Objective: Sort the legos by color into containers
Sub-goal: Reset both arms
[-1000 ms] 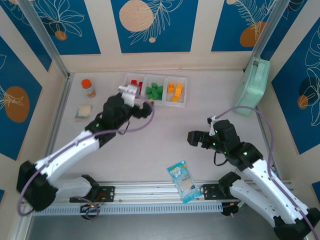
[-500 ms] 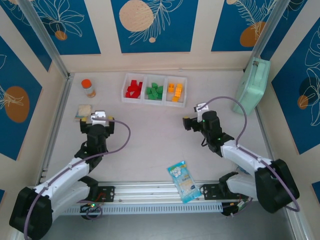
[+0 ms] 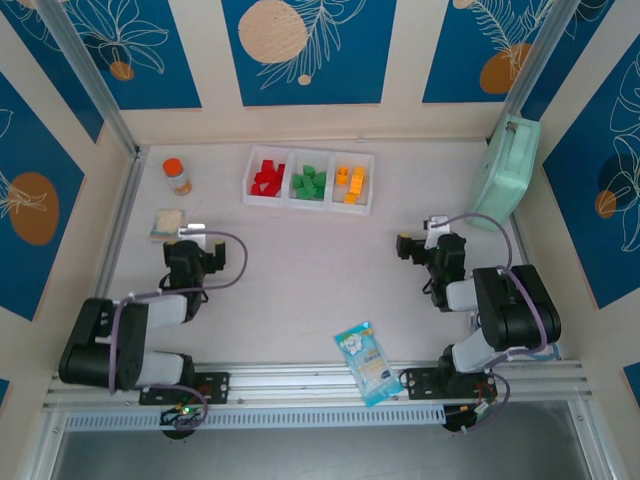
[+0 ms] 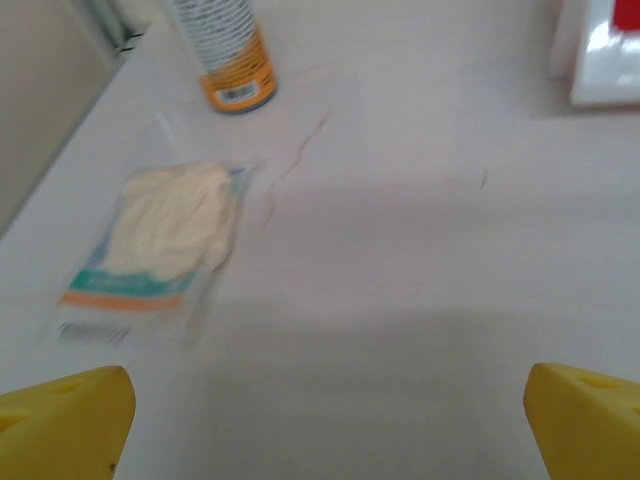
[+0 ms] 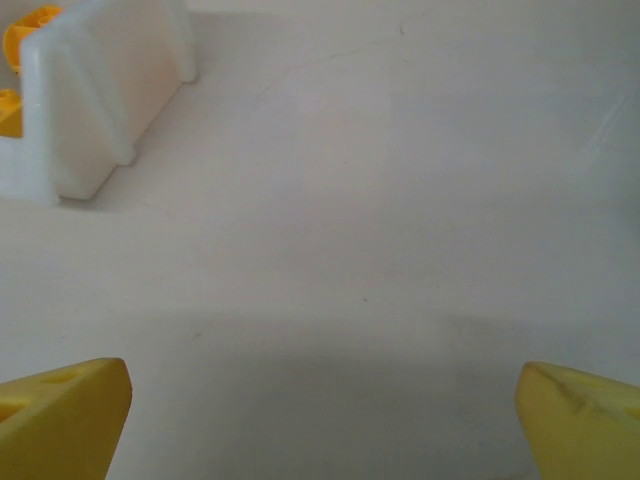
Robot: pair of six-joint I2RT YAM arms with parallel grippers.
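The containers (image 3: 331, 182) are three joined white bins at the back middle of the table. Red legos (image 3: 266, 178) lie in the left bin, green legos (image 3: 308, 183) in the middle one, yellow-orange legos (image 3: 351, 184) in the right one. My left gripper (image 3: 185, 248) hovers low over bare table at the near left, open, with nothing between its yellow fingertips (image 4: 70, 415). My right gripper (image 3: 414, 246) is at the right, also open and empty (image 5: 320, 420). A container corner (image 5: 100, 90) with a yellow lego (image 5: 25, 25) shows ahead of it.
An orange-capped bottle (image 3: 177, 175) and a cream food packet (image 3: 167, 223) sit at the far left, just ahead of the left gripper (image 4: 325, 420). A blue-white snack packet (image 3: 366, 362) lies near the front rail. A mint-green case (image 3: 505, 172) leans at the right wall.
The left arm has pulled back from the red bin to the near left and folded. The right arm has folded back toward its base. Both grippers have stayed open.
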